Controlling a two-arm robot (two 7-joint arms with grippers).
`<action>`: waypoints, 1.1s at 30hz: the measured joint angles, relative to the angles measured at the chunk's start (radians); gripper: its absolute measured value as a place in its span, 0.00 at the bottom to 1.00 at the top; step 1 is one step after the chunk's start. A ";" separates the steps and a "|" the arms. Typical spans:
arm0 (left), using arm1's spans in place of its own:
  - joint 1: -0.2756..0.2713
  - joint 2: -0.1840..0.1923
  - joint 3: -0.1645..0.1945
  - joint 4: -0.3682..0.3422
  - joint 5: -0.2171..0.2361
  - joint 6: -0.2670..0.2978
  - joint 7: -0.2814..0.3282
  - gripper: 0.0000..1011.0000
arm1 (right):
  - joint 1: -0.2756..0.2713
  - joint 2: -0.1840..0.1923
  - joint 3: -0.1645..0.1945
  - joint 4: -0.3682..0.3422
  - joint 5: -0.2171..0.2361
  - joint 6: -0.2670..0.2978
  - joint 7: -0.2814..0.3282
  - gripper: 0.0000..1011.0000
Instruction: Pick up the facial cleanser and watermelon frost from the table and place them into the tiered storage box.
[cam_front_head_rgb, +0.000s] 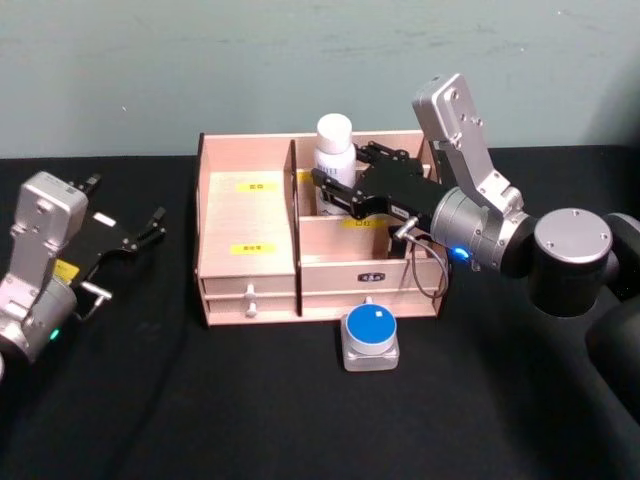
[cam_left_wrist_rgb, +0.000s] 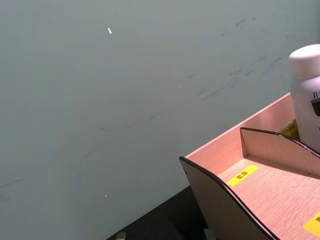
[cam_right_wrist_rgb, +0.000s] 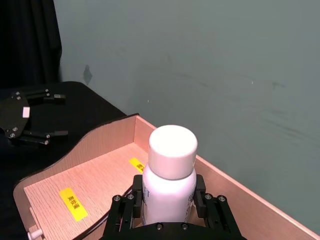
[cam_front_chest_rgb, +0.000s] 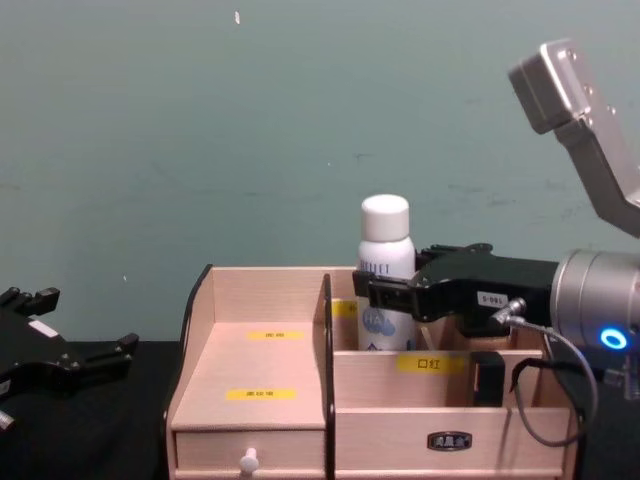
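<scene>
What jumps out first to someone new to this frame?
The right gripper is clamped on a white bottle, which stands upright in a rear compartment of the tiered storage box. A blue-topped container lies on the black table just in front of the box. The left gripper sits open at the table's left.

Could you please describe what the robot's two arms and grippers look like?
Both arms are silver-grey metal with rounded joint housings. The right arm carries a blue light and a thin grey cable loop near its wrist; the left arm shows a green light and a yellow sticker. The left gripper and right gripper are black, with skeletal linked jaws.
</scene>
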 joint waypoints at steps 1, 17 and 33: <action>0.000 0.000 0.000 0.000 0.000 0.000 0.000 0.99 | 0.001 0.000 -0.001 0.002 -0.001 0.003 0.000 0.59; 0.000 0.000 0.000 0.000 0.000 0.000 0.000 0.99 | 0.012 -0.001 -0.013 0.013 -0.025 0.039 -0.009 0.59; 0.000 0.000 0.000 0.000 0.000 0.000 0.000 0.99 | 0.012 -0.001 -0.012 0.012 -0.022 0.036 -0.008 0.69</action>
